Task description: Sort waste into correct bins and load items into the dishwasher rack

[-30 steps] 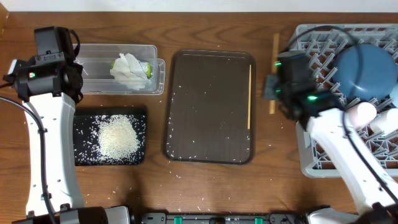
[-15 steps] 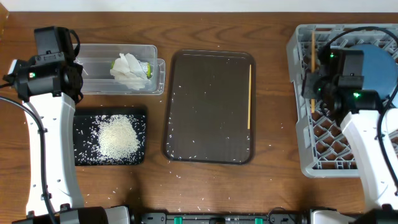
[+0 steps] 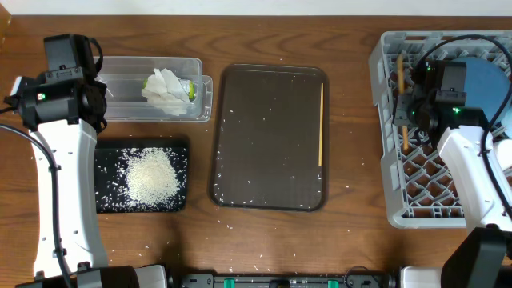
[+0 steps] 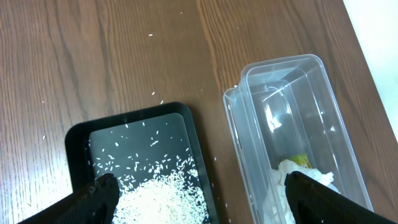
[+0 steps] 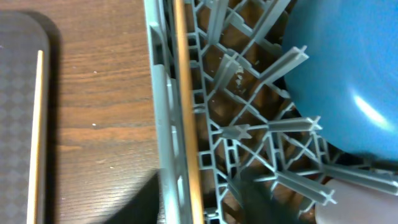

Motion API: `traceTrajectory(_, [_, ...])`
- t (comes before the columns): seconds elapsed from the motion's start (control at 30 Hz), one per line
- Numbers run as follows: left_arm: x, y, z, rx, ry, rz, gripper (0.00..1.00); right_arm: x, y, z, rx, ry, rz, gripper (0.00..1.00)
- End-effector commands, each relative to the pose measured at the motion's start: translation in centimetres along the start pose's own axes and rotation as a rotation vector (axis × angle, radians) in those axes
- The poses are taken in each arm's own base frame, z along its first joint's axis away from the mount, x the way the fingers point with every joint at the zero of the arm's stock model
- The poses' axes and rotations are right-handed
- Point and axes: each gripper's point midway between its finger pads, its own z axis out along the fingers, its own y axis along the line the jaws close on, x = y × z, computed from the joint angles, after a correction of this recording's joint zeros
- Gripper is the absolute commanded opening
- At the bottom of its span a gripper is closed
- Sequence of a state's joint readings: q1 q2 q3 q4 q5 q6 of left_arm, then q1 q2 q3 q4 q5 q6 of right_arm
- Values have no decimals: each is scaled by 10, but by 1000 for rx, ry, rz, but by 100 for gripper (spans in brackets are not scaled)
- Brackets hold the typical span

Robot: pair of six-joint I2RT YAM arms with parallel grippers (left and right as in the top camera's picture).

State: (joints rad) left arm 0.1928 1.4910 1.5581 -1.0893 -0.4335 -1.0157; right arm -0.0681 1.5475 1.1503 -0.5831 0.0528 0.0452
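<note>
While the right gripper [image 3: 410, 112] hangs over the left edge of the grey dishwasher rack [image 3: 400, 210], its fingers stand apart. One wooden chopstick [image 5: 185, 124] lies lengthwise just inside the rack's left wall, against the lattice; whether the fingers touch it is unclear. The dark-blue dish [image 3: 488, 80] sits among the pegs at the rack's far right. A second chopstick [image 3: 322, 124] lies along the right edge of the brown serving tray [image 3: 268, 160], left of the rack. At far left, the clear tub [image 3: 120, 68] holds the white tissue [image 3: 166, 86] and the yellow-green wrapper [image 3: 190, 88]. Just nearer, the black tray [image 3: 104, 156] carries the rice heap [image 3: 152, 176], with stray grains scattered on the table [image 3: 352, 232]. The left gripper [image 4: 199, 186] hovers above black tray and tub, jaws spread wide, holding nothing.
</note>
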Motion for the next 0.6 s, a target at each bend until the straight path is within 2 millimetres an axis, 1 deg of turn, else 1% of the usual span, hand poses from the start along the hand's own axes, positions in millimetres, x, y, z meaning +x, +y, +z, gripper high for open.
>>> traceTrajectory(0.0, [-3, 3, 2, -19, -18, 11, 88, 1, -13, 0, 72, 4, 35, 67])
traceTrajectory(0.07, [-3, 3, 2, -20, -18, 10, 88, 3, -14, 0, 72, 10, 43, 83])
traceTrajectory(0.13, [-3, 3, 2, -20, -18, 10, 88, 5, -10, 0, 51, 20, 53, 87])
traceTrajectory(0.23, [-3, 3, 2, -19, -18, 11, 88, 9, 10, 0, -61, 37, 53, 91])
traceTrajectory(0.33, [-3, 3, 2, -19, -18, 11, 88, 11, 41, -5, -243, 58, 61, 92])
traceTrajectory(0.4, [-3, 3, 2, -20, -18, 10, 88, 13, 58, -10, -331, 73, 93, 91])
traceTrajectory(0.47, [-3, 3, 2, -19, -18, 11, 88, 15, 72, -13, -374, 93, 126, 88])
traceTrajectory(0.57, [-3, 3, 2, -19, -18, 11, 88, 19, 93, -16, -401, 112, 146, 88])
